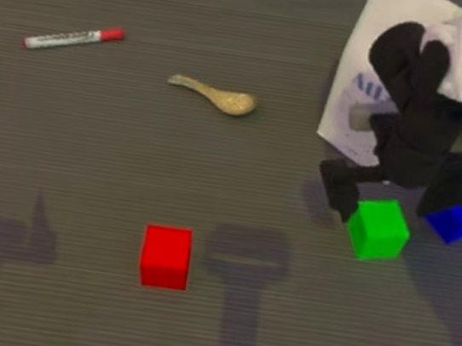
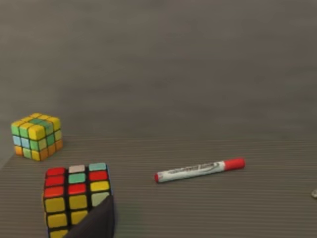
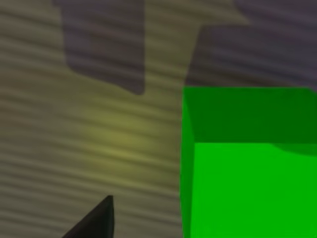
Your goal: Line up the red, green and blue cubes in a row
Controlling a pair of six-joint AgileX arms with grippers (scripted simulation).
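Green cube sits between right claw's spread fingers, blue cube alongside.

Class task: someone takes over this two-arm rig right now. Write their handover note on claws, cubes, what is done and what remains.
Right claw: open, straddling the bright green matte cube at the table's right; nothing gripped.
Left arm: parked at the left edge.
Deep blue matte cube: just right of green, slightly farther back.
Bright red matte cube: alone, centre-left, nearer.
Done: no row yet.
Left: line up all three.
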